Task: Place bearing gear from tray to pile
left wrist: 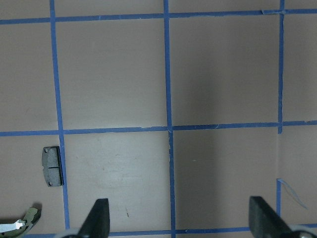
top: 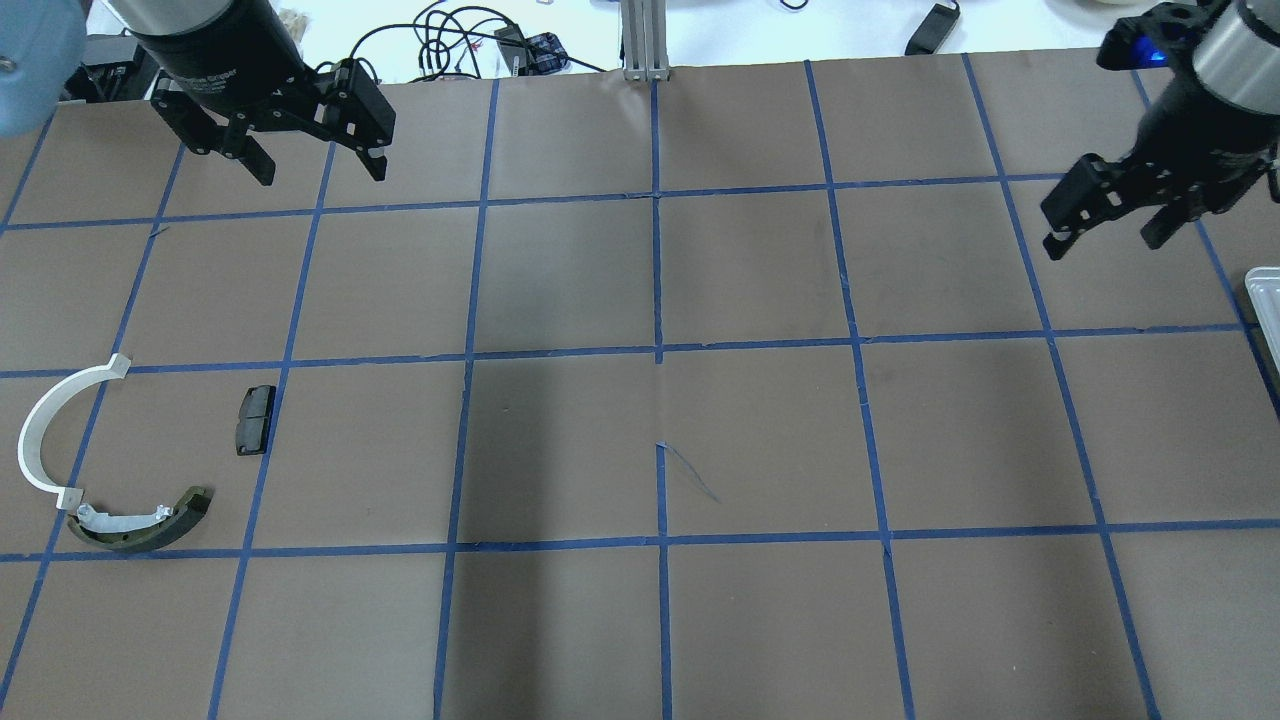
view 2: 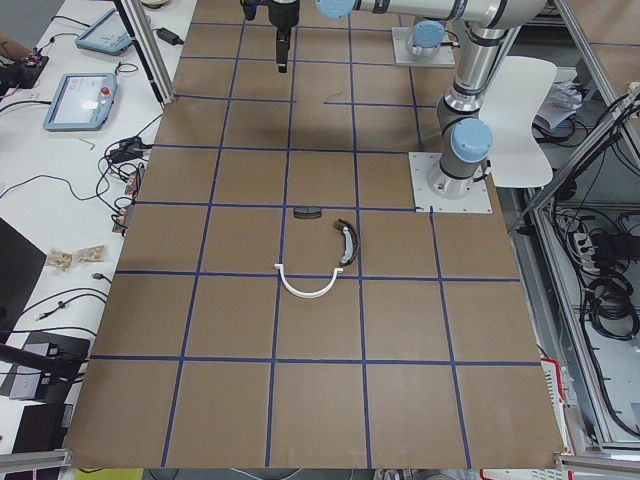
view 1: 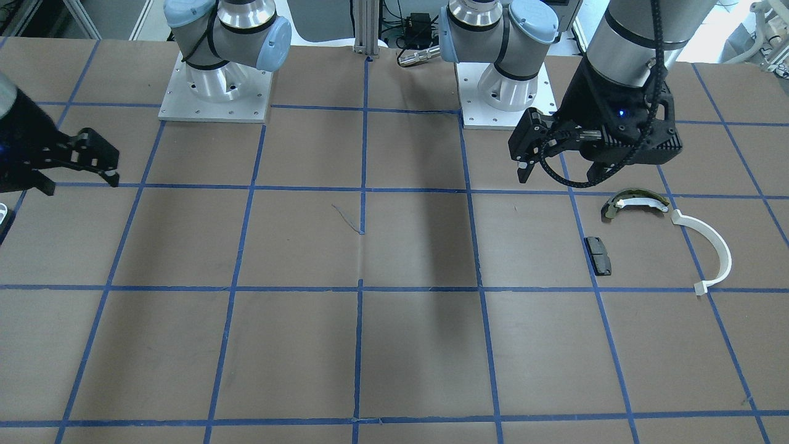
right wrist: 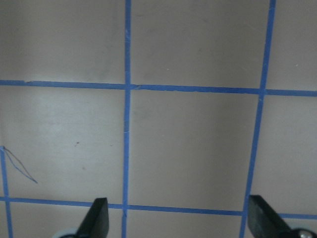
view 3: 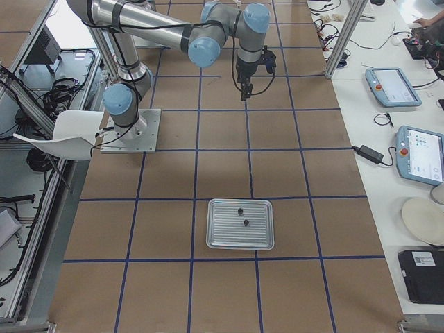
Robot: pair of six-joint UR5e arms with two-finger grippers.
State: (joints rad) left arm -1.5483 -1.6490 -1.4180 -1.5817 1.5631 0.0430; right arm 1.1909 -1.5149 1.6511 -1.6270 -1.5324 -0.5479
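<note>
Front view, arms: the left gripper [view 1: 558, 177] hangs above the table just behind the pile, aimed straight down, jaws wide apart and empty. The right gripper [view 1: 80, 184] hangs at the opposite edge, equally spread and empty.
Front view, pile: an olive-green shoe [view 1: 635, 202], a white half-ring [view 1: 712, 243] and a black pad [view 1: 598, 255] lie flat on the brown table [view 1: 394, 345]. One end of the half-ring is just beside the shoe.
Overhead view: both arms reach in from the sides. A corner of the tray [top: 1265, 300] shows near the right gripper.
Left-end view: the pile lies near the closer arm's base plate [view 2: 452, 185].
Right-end view, tray: it is ribbed metal and holds two small dark bearing gears [view 3: 240, 209], one at the centre and one toward the far rim. The pile is well apart, at the other end.
Left wrist view: the fingers [left wrist: 99, 220] are spread wide over bare table, with the pad at lower left.
Right wrist view: the fingers [right wrist: 257, 218] are spread just as wide over bare table.
</note>
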